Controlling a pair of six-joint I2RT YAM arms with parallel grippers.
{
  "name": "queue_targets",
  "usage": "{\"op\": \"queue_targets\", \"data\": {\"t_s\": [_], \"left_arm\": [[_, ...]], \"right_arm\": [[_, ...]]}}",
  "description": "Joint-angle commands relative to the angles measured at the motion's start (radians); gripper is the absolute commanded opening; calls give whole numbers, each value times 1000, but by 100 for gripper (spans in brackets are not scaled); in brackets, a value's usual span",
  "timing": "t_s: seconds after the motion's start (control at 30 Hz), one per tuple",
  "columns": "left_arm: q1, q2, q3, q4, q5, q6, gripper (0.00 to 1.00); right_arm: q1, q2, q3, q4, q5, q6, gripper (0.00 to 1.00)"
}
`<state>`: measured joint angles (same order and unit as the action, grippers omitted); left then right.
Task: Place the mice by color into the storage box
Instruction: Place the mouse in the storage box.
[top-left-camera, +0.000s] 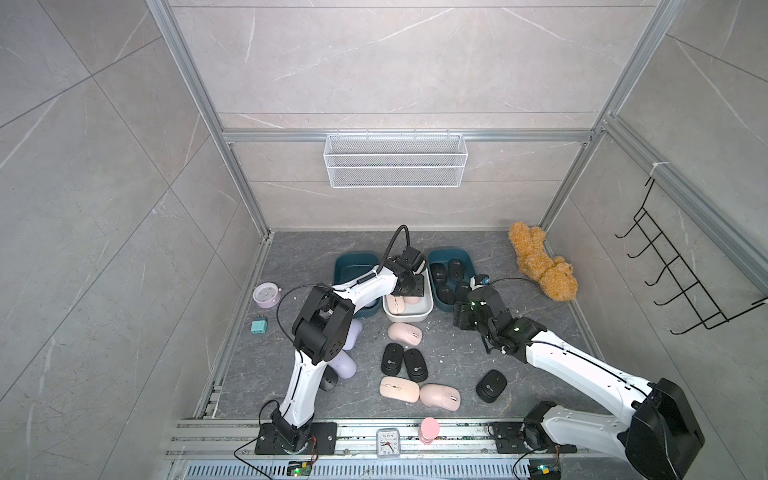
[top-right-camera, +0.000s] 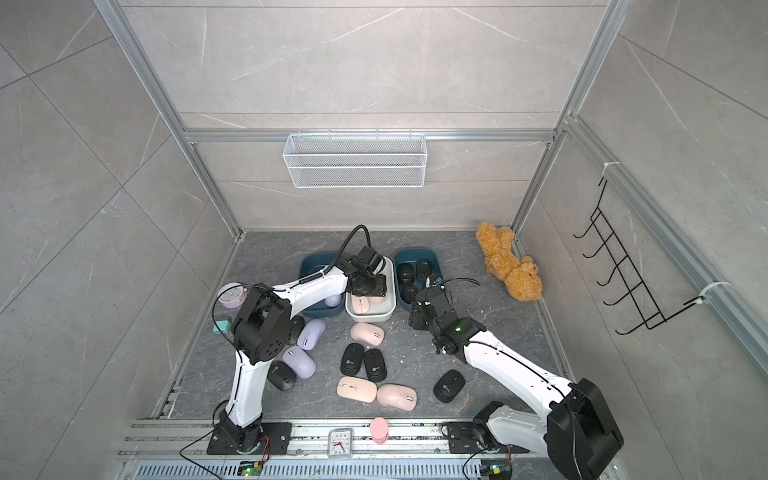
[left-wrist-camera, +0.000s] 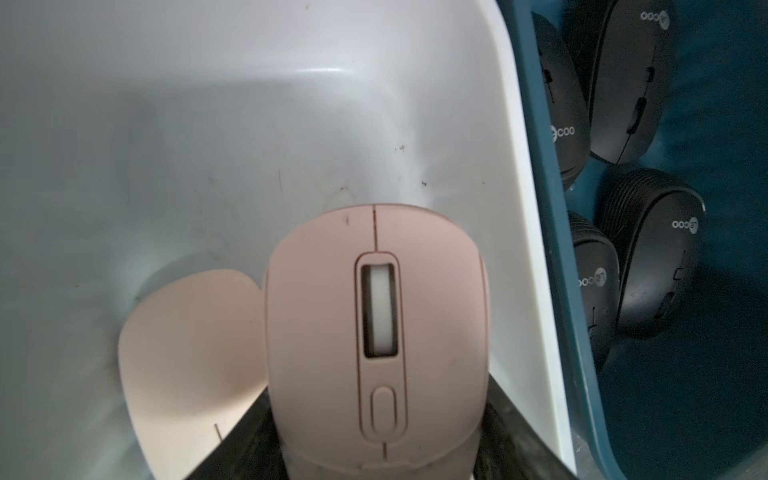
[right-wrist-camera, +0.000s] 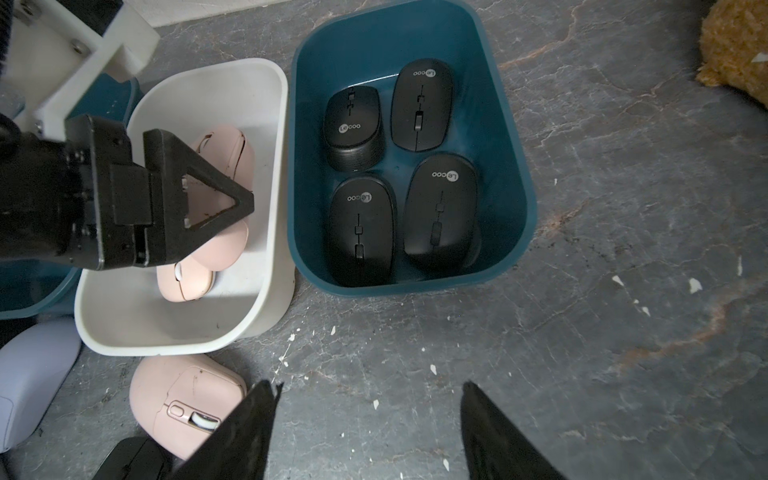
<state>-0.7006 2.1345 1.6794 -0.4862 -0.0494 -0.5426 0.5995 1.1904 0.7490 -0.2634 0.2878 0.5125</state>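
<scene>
Start at your left. The left blue bin (top-right-camera: 311, 268) holds one lavender mouse (top-right-camera: 332, 301). Two more lavender mice (top-right-camera: 311, 332) lie loose on the table (right-wrist-camera: 623, 249) in front of it, beside your left arm, with two stray black mice (top-right-camera: 281, 376) next to them.

In the middle, your left gripper (top-left-camera: 411, 287) is clamped on a pink mouse (left-wrist-camera: 376, 291) and has it down inside the white bin (right-wrist-camera: 174, 328), where another pink one already lies. I can't tell whether it touches the bin floor. I judge this to be the drop-off step, with only the release left.

In front of the white bin, three loose pink mice (top-left-camera: 405, 333) and a pair of black mice (top-left-camera: 392, 359) wait on the table. One more lone black mouse (top-left-camera: 491, 385) sits further right.

On the right, the right blue bin (right-wrist-camera: 511, 174) has four sorted black mice (right-wrist-camera: 361, 230) lying side by side. Your right gripper (right-wrist-camera: 370, 386) hangs over bare table just in front of that bin, jaws partly spread and holding nothing.

By my count roughly half the job is done. Two lavender, three pink and five black remain outside the bins.
</scene>
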Motion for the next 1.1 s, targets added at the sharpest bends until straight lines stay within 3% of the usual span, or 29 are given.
{"op": "queue_targets", "data": {"t_s": [0.0,0.9,1.07], "left_arm": [[-2,10,6,26,13,-18,44],[-2,63,48,-15,21,-42,49],[-2,70,60,-26,15,-50,57]], "right_arm": [[-6,10,-10,13,-2,3,72],[-17,23,-15,26,-16,4,72],[-21,21,-16,26,-19,4,72]]}}
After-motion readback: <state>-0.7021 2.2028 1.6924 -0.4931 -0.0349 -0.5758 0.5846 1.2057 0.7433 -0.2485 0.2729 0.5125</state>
